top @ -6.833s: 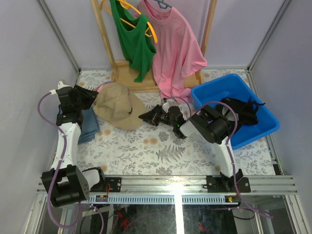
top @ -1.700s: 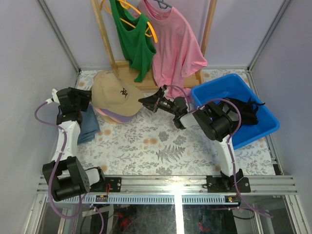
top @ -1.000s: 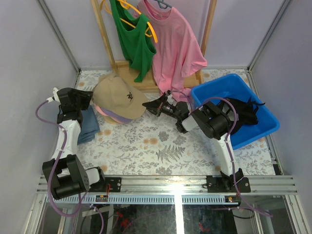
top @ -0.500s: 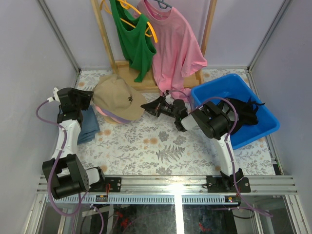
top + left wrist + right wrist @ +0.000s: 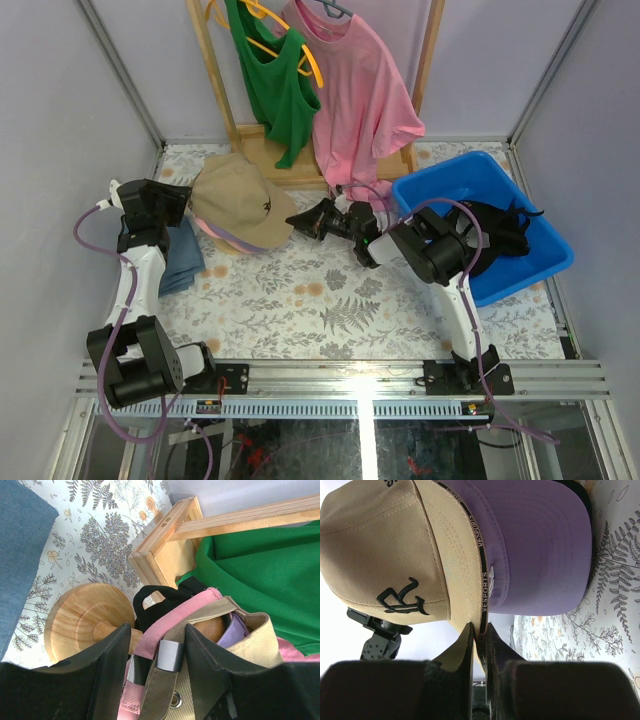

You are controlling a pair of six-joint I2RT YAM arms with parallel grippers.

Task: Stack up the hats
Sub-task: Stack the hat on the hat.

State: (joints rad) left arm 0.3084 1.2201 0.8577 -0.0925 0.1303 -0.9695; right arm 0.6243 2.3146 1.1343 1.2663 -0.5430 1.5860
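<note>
A tan hat (image 5: 240, 198) with a black emblem sits on top of the stack, over a lavender hat (image 5: 540, 545) and a pink hat (image 5: 172, 617) on a round wooden stand (image 5: 82, 622). A black strap (image 5: 152, 605) shows lower in the stack. My right gripper (image 5: 295, 221) is shut on the tan hat's (image 5: 385, 545) brim edge, seen up close from my right gripper (image 5: 480, 635). My left gripper (image 5: 184, 206) is at the stack's back. Seen from the left gripper (image 5: 157, 636), its jaws stand apart, with the tan strap (image 5: 167, 690) and the pink strap between them.
A blue bin (image 5: 455, 180) with dark items inside stands at the right. A wooden rack (image 5: 255, 150) behind the stack holds a green tank top (image 5: 272, 85) and a pink T-shirt (image 5: 360, 100). Folded blue fabric (image 5: 185, 257) lies beside the left arm.
The tan hat has moved slightly toward the rack, and the right gripper has shifted the same way with the brim. The left jaws have spread apart around the back straps.
</note>
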